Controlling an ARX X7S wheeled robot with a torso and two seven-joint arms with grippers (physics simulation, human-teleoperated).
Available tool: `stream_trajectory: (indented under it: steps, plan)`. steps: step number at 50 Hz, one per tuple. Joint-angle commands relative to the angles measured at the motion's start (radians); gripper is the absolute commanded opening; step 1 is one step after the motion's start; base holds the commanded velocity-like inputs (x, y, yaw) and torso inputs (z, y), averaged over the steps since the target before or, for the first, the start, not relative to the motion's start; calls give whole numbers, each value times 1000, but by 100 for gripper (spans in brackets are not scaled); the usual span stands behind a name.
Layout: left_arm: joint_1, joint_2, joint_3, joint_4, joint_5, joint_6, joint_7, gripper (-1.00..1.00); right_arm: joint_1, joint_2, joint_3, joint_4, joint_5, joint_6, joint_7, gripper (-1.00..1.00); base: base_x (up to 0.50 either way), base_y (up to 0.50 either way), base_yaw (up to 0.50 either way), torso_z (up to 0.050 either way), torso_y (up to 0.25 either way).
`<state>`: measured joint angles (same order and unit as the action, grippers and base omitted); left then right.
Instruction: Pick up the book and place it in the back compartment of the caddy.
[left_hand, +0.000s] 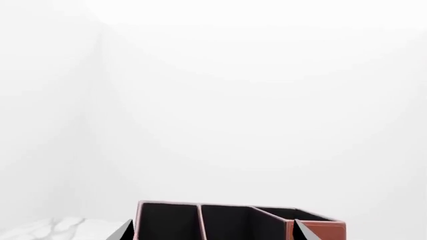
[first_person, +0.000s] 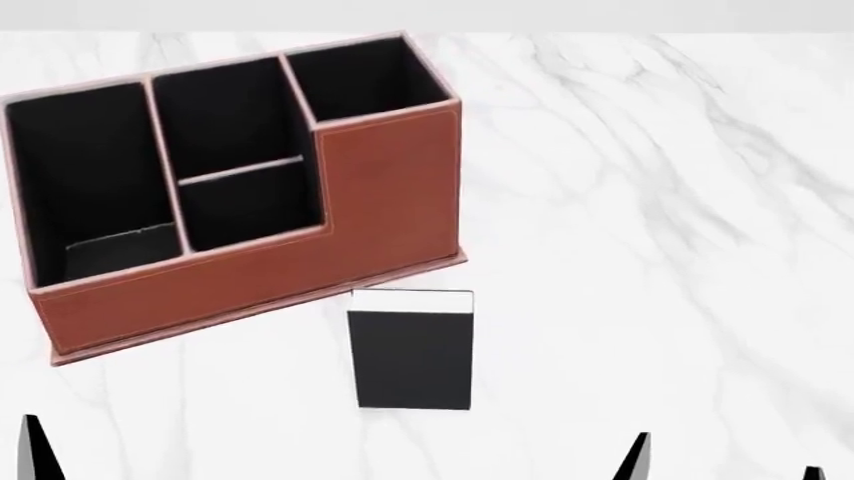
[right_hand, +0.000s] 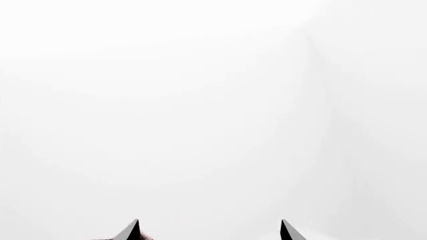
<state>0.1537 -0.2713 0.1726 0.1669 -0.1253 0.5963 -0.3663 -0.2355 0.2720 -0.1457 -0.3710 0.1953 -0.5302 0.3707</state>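
Observation:
The black book (first_person: 411, 350) stands upright on the marble table, white page edges on top, just in front of the caddy (first_person: 387, 190). The caddy is reddish-brown with a stepped wall and black lining. Its back compartment (first_person: 254, 208) is the small square pocket behind the low wall. In the left wrist view the caddy (left_hand: 313, 229) lies beyond my open left gripper (left_hand: 213, 232). My right gripper (first_person: 725, 465) hangs open, near and to the right of the book, holding nothing. One of my left gripper's fingertips (first_person: 38, 452) shows at the near left. The right wrist view shows my open right gripper (right_hand: 210, 232) and a bit of the caddy against white.
The white marble table (first_person: 641, 200) stretches to the right of the caddy and the book. A tall square pocket (first_person: 363, 80) and a long pocket (first_person: 87, 170) flank the caddy's middle pockets.

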Motion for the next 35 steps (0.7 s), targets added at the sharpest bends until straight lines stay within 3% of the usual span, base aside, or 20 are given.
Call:
stream_trajectory:
  steps: [1,35]
  plan:
    - [-4,-3,4,-5,-1,0,-3,100,-17,-3,-2,-12,-46,-41,4,100,109,0,0,0,0]
    - [-3,-11,14,1,2,-3,-17,100,-11,5,-10,-4,-52,-36,20,100,112,0,0,0,0]
